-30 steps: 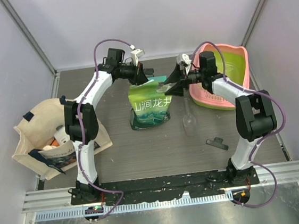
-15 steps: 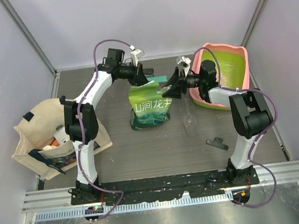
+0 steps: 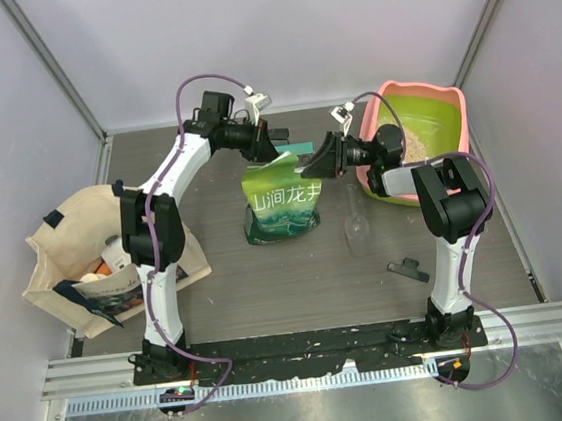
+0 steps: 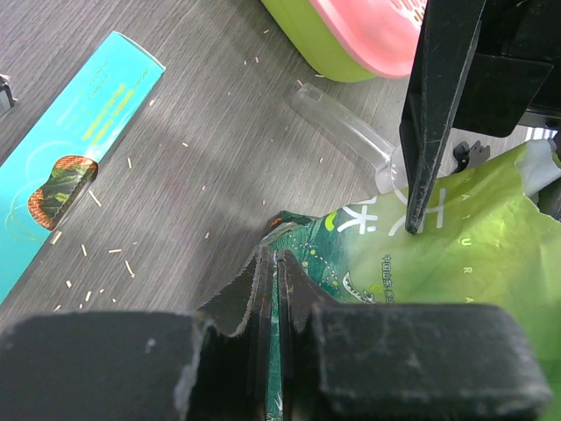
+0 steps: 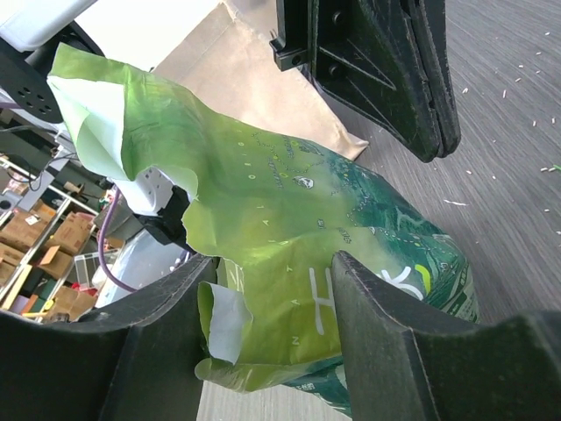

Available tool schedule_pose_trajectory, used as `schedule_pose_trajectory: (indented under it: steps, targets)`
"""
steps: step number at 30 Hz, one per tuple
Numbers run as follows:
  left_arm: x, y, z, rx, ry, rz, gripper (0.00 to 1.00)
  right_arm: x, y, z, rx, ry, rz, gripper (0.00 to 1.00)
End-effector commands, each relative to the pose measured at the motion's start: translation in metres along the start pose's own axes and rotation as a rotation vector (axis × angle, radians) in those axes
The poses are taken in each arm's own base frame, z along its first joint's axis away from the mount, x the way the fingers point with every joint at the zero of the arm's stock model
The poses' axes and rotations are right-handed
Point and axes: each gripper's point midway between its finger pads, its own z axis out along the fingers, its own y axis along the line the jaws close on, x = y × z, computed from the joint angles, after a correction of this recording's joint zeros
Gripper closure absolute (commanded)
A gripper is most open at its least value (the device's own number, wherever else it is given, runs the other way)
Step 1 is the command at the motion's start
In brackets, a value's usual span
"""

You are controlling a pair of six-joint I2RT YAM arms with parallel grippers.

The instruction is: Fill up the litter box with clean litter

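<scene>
**Tool state.** The left gripper (image 4: 276,285) is shut on nothing beside the green printed foil bag (image 3: 281,205), which stands upright mid-table. The right gripper (image 5: 390,206) has its jaws apart. They straddle the bag's opposite top edge without pinching it.

**Task items.** The rounded plastic litter box (image 3: 419,84), with a pink rim and a lime-green basin, sits at the far right of the table, near the bag's right side. A thin patch of pale beige litter (image 3: 417,143) lies in its basin. Judge the fill as barely begun.

**Hazards from this position:**
- If only the right jaws close on the film, you lift the bag by one corner. It then sags and spills granules onto the grey table (image 3: 268,282).
- The ragged edge may rip under load.
- The clear plastic scoop (image 3: 355,225) lies near the bag's right side, and a swinging bag can knock it.
- If you tilt the bag before its mouth clears the pink rim, the litter falls short of the basin.
</scene>
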Motion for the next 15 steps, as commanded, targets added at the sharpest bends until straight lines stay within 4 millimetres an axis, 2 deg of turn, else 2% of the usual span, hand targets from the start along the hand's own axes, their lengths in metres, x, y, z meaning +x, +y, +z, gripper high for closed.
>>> schedule_pose_trajectory:
  steps: [1, 8, 10, 11, 13, 14, 15]
  targets:
    - [-0.023, -0.008, -0.017, -0.012, -0.05, 0.055, 0.92, -0.026, 0.046, 0.006, -0.129, -0.045, -0.375, 0.43]
    - [-0.03, -0.011, -0.023, -0.023, -0.066, 0.069, 0.92, -0.012, 0.052, 0.005, -0.131, -0.034, -0.392, 0.43]
    - [-0.03, -0.01, -0.024, -0.027, -0.066, 0.067, 0.92, -0.015, 0.053, 0.005, -0.12, -0.053, -0.402, 0.45]
    - [-0.031, -0.012, -0.025, -0.029, -0.067, 0.07, 0.92, -0.013, 0.049, 0.005, -0.102, -0.052, -0.369, 0.45]
    - [-0.031, -0.012, -0.026, -0.03, -0.066, 0.068, 0.92, -0.019, 0.046, 0.005, -0.062, -0.075, -0.424, 0.45]
    - [-0.032, -0.013, -0.027, -0.032, -0.068, 0.073, 0.92, -0.015, 0.038, 0.006, -0.026, -0.057, -0.367, 0.46]
    - [-0.031, -0.012, -0.027, -0.034, -0.065, 0.068, 0.92, -0.02, 0.029, 0.005, 0.018, -0.073, -0.46, 0.46]
